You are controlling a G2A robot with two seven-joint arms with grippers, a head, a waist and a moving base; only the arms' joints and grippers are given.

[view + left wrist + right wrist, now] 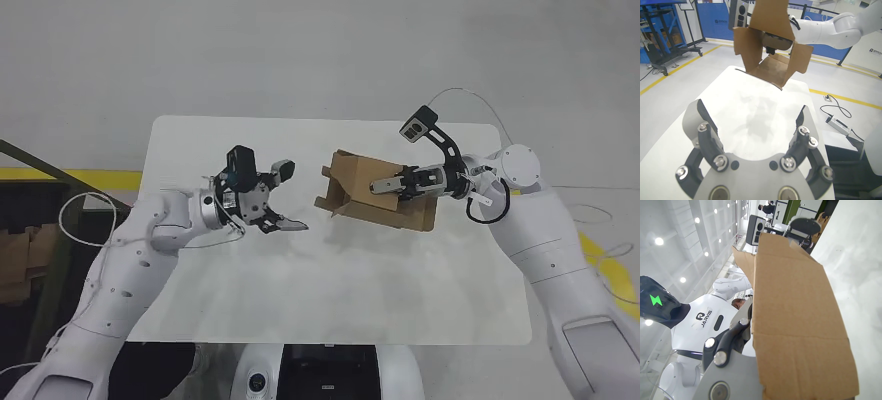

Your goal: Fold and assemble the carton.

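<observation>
A brown cardboard carton [370, 190] is held opened into a tube in the air above the white table [300, 290], its end flaps spread. My right gripper [385, 185] is shut on the carton's upper panel [795, 313], one finger [743, 315] showing beside the cardboard. My left gripper [282, 198] is open, a short way left of the carton, with nothing between its fingers [702, 115]. In the left wrist view the carton [770, 70] faces me with its open end, its lower edge hanging above the table.
The table's near half is bare white surface. On the floor beyond the table lie a power supply with cable [838, 124] and yellow floor lines [844, 98]. Blue partition panels [715, 19] stand far behind.
</observation>
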